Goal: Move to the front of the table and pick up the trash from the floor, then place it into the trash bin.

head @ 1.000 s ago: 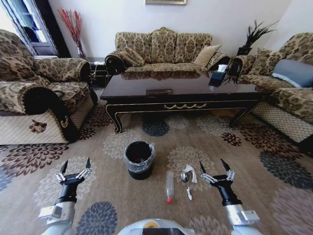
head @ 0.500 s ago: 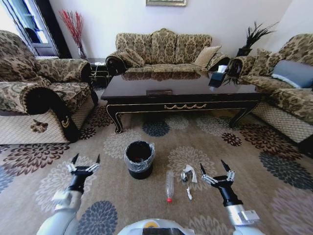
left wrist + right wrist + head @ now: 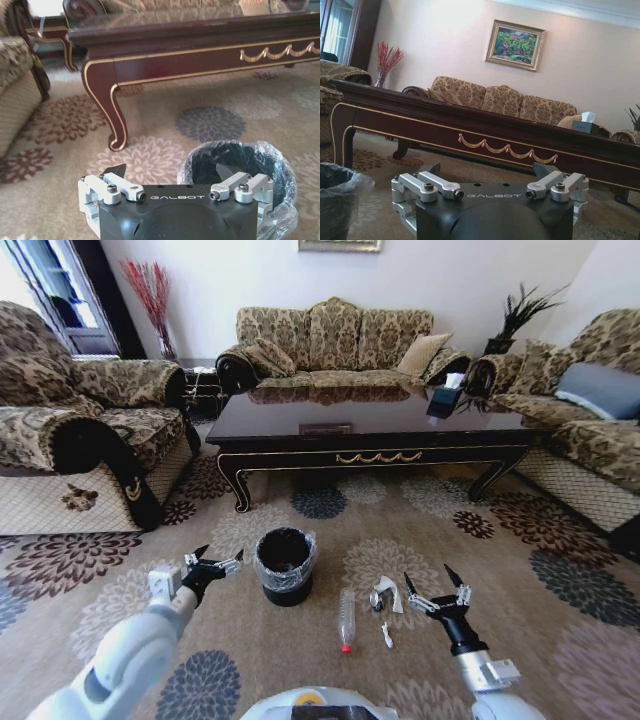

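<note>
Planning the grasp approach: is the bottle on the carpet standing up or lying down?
Lying down. The bottle rests lengthwise on the carpet, red cap toward the robot, between the trash bin and the crumpled paper.

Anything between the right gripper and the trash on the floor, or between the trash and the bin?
Nothing visible. The right gripper, open, hangs just beside the crumpled paper and bottle over bare carpet. Open carpet lies between them and the trash bin; the left gripper, open, is at its far side.

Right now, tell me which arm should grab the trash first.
Right, probably. The right gripper hangs open just beside the crumpled paper and the bottle. The left gripper, also open, sits by the bin, across it from the litter.
</note>
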### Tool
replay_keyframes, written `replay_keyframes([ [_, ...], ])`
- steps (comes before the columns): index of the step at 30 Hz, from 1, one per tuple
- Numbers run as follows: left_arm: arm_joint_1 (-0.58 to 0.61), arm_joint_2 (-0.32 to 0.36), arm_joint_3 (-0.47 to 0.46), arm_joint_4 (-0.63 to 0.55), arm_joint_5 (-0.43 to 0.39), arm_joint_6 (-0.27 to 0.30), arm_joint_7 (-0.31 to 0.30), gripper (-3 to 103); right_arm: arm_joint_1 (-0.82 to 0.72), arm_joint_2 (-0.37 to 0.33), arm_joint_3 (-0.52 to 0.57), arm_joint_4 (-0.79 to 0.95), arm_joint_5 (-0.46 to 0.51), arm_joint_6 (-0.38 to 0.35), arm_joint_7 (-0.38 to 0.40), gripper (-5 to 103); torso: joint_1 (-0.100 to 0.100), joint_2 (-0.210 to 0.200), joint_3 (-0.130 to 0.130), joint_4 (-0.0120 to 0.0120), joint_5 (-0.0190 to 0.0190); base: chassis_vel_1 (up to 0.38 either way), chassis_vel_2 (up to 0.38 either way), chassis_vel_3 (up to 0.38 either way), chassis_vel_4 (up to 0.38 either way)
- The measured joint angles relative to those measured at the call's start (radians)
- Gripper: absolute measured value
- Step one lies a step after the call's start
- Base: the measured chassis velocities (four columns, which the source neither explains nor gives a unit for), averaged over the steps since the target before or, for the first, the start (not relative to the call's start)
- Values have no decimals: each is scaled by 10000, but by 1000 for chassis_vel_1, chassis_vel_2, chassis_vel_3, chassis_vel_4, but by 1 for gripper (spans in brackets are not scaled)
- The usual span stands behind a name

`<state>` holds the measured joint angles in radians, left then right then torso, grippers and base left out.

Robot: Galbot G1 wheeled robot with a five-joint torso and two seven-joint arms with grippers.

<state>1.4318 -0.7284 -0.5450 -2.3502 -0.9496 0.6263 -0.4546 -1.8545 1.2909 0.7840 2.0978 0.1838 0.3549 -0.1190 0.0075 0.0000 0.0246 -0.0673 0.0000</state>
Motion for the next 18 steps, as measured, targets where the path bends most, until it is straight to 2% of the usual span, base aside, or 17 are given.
replay_keyframes([
  [2, -179, 83, 89, 83, -235, 54, -96, 100, -1, 5, 0, -3, 1, 0, 1, 100, 0, 0, 0, 0, 0, 0, 0, 0, 0],
  [3, -567, 200, 288, 236, -674, 166, -297, 100, -2, 15, -3, -5, 0, 0, 2, 100, 0, 0, 0, 1, -2, 0, 0, 0, 0],
  [4, -1382, 350, 693, 560, -1405, 376, -624, 100, -10, 40, -16, -4, -10, 0, 6, 100, 0, 0, 0, -2, -1, 0, 0, 0, 0],
  [6, -2582, 471, 1359, 1132, -2181, 686, -1190, 100, -28, 78, -23, 24, -43, -2, 19, 100, 0, 0, 0, -5, -1, 0, 0, 0, 0],
  [8, -2788, 486, 1505, 1249, -2325, 739, -1295, 100, -31, 85, -23, 30, -47, -3, 24, 100, 0, -1, 0, -4, 0, 0, 0, 0, 0],
  [9, -3634, 511, 2121, 1743, -2957, 1007, -1836, 100, -46, 101, -17, 50, -61, -6, 32, 100, 0, -1, 0, -4, -1, 0, 0, 0, 0],
  [10, -4023, 503, 2426, 1977, -3276, 1088, -2121, 100, -58, 111, -3, 55, -64, -7, 40, 100, 0, -1, 1, 0, 0, 0, 0, 0, 0],
  [11, -4562, 454, 2835, 2270, -3705, 1145, -2480, 100, -73, 124, 22, 60, -73, -7, 47, 100, 0, 0, 1, -2, -2, 0, 0, 0, 0],
  [12, -4562, 454, 2835, 2270, -3705, 1145, -2480, 100, -73, 124, 22, 60, -73, -7, 47, 100, 0, 0, 1, -2, -2, 0, 0, 0, 0],
  [13, -5269, 352, 3396, 2612, -4266, 1175, -2969, 100, -94, 138, 50, 61, -91, -7, 54, 100, 0, -1, 0, -1, -1, 0, 0, 0, 0],
  [14, -5659, 300, 3702, 2814, -4539, 1179, -3180, 100, -109, 151, 70, 60, -101, -8, 58, 100, 0, 0, 1, -4, -1, 0, 0, 0, 0],
  [17, -6268, 189, 4189, 3159, -4935, 1179, -3516, 100, -127, 169, 98, 60, -104, -7, 63, 100, 0, 0, 0, -4, 2, 0, 0, 0, 0],
  [18, -6714, 19, 4528, 3439, -5355, 1179, -3783, 100, -132, 183, 116, 61, -105, -4, 67, 100, 0, -1, 0, -2, 2, 0, 0, 0, 0],
])
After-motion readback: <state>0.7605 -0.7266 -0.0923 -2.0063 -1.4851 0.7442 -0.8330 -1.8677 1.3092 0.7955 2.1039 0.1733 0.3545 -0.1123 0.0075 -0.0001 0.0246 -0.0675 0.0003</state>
